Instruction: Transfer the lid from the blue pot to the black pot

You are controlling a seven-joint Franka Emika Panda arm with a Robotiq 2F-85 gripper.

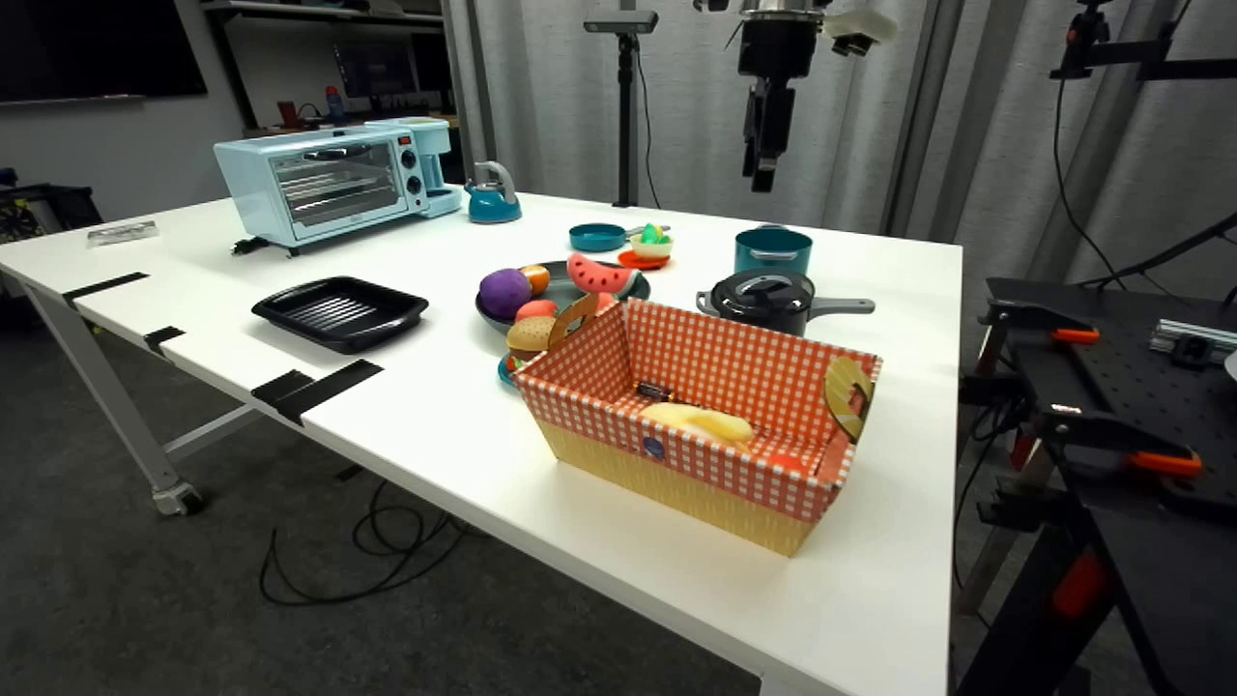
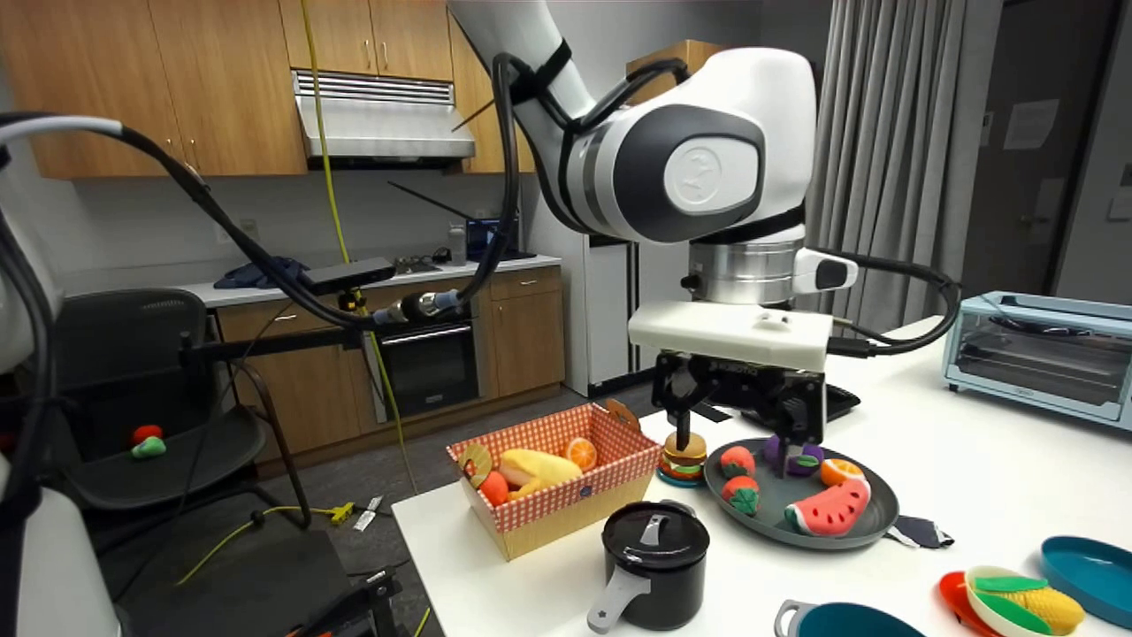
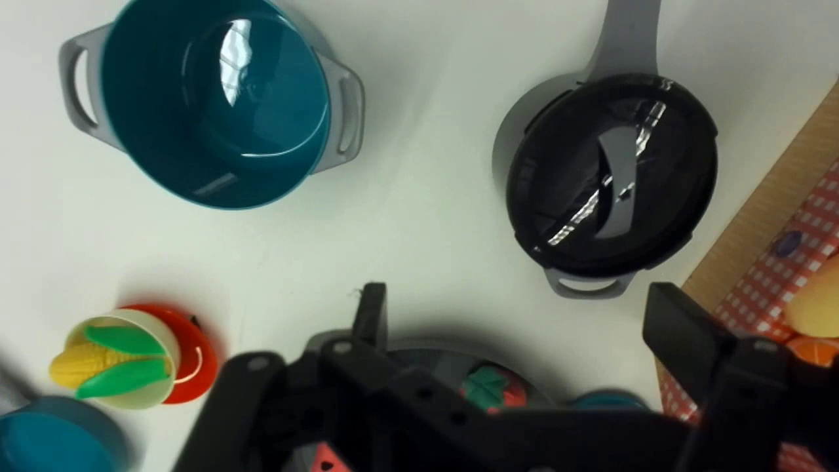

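The lid (image 3: 564, 177) is round and black with a grey arched handle. It sits over the mouth of the black pot (image 3: 508, 134), and both show in an exterior view, the lid (image 2: 641, 540) on top of the pot (image 2: 676, 588). The black pot has a long grey side handle. The blue pot (image 3: 216, 124) stands beside it, teal, uncovered and empty inside, and also shows in an exterior view (image 1: 773, 253). My gripper (image 3: 518, 295) is open with nothing between its fingers. In an exterior view the gripper (image 2: 732, 447) hangs above the table, apart from both pots.
The red checkered basket (image 1: 676, 478) stands close to the black pot. A dark plate (image 2: 787, 522) with toy fruit lies below the gripper. A cream bowl with corn (image 3: 124, 357), a teal pan (image 1: 596, 237), a black tray (image 1: 340, 314) and a toaster oven (image 1: 333, 184) stand farther off.
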